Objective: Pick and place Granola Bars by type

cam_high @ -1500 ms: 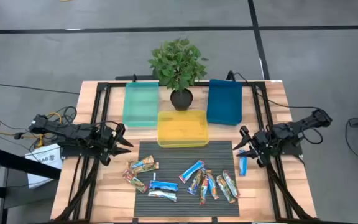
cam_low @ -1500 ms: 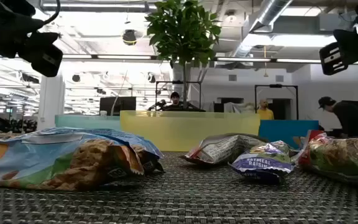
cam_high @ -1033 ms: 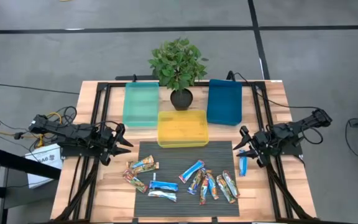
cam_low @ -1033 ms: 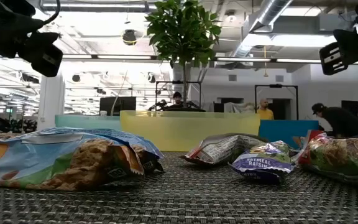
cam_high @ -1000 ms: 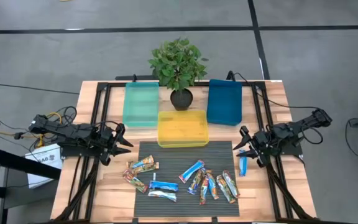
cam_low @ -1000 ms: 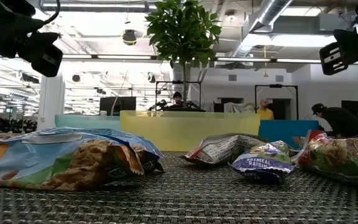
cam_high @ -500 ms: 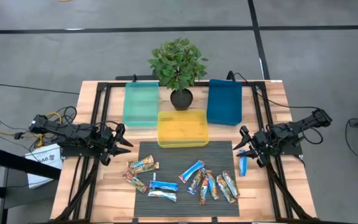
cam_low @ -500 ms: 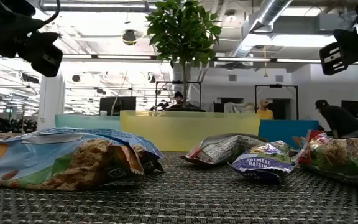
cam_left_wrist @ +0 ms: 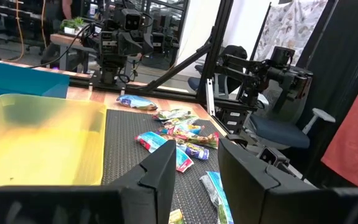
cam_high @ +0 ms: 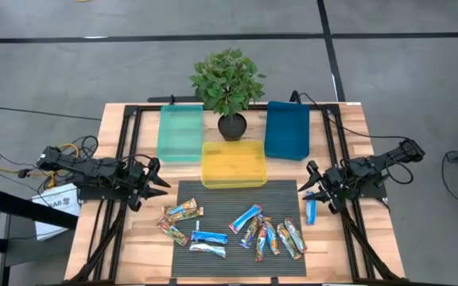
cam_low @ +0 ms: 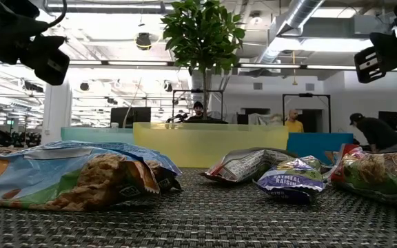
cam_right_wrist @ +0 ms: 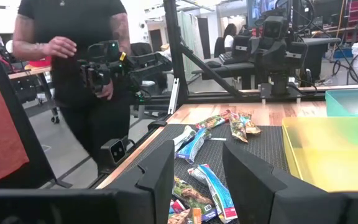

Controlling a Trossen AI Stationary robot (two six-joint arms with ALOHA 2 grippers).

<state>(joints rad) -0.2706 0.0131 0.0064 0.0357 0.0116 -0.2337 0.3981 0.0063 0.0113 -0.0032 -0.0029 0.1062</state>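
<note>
Hovering at the left table edge with fingers apart and nothing held: left gripper (cam_high: pixel 151 184), with the nearest Granola Bars (cam_high: pixel 183 211) lying just ahead on the ribbed mat (cam_high: pixel 237 195), long axis running roughly along the reach. Sitting empty along the far side, left to right: teal bin (cam_high: pixel 180 133), yellow bin (cam_high: pixel 234 164), blue bin (cam_high: pixel 287 130). Waiting at the right edge, also spread and empty: right gripper (cam_high: pixel 315 191), with a lone blue bar (cam_high: pixel 311 211) lying almost beneath it, pointing front to back, looking like the easiest first grab.
</note>
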